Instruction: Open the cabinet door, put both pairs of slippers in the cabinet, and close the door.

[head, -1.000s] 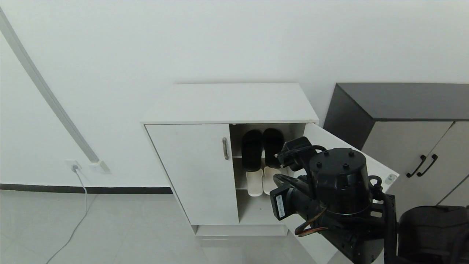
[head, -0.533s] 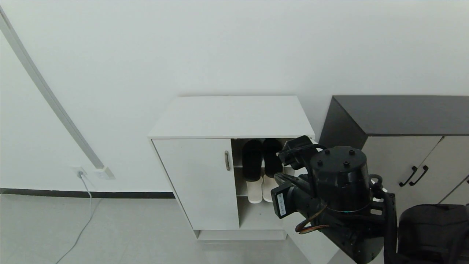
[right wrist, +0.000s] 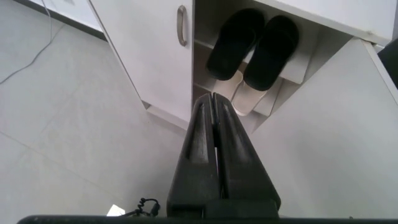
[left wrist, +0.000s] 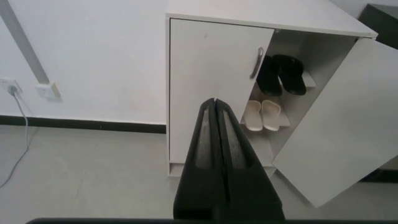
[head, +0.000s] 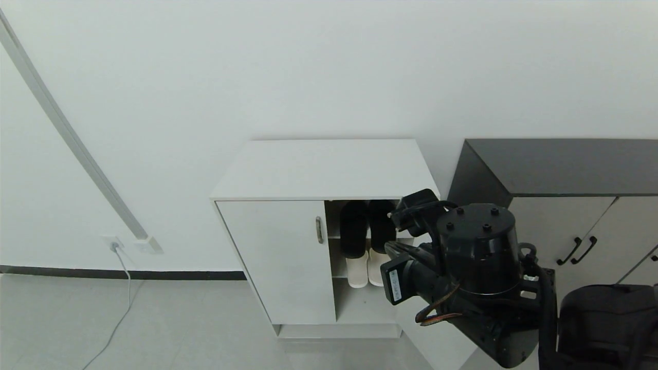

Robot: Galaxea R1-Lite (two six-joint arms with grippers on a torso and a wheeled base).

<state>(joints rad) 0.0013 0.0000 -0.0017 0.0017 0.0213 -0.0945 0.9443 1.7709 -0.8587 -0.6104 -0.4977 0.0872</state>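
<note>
Well, starting left of the cabinet [head: 324, 169], you have a grey conduit [head: 67, 133] running slantwise down the wall to a socket [head: 110, 241]. A cable [head: 121, 293] drops from that socket to the floor.

The cabinet itself is white and stands against the wall. Its left door [head: 277, 257] is closed, with a metal handle [head: 319, 229] upright near the door's inner edge. Your left hand [left wrist: 215, 109] sits out in front of that closed door, well apart from it, its fingers pressed together on nothing.

Right of the handle the cabinet stands open. The black slippers [head: 353, 228] lie side by side on the cabinet's upper shelf. The white slippers [head: 357, 270] lie side by side on the shelf just below them, also inside the cabinet. Your right hand [right wrist: 212, 99] hangs before this open half of the cabinet, in line with the two pairs but apart from them, clenched and empty.

The right door [left wrist: 348, 124] is swung out wide from the cabinet's right edge, and in the head view your right arm stands in front of most of it. Just beside the cabinet on the right stands a dark cabinet [head: 560, 164] with pale doors.
</note>
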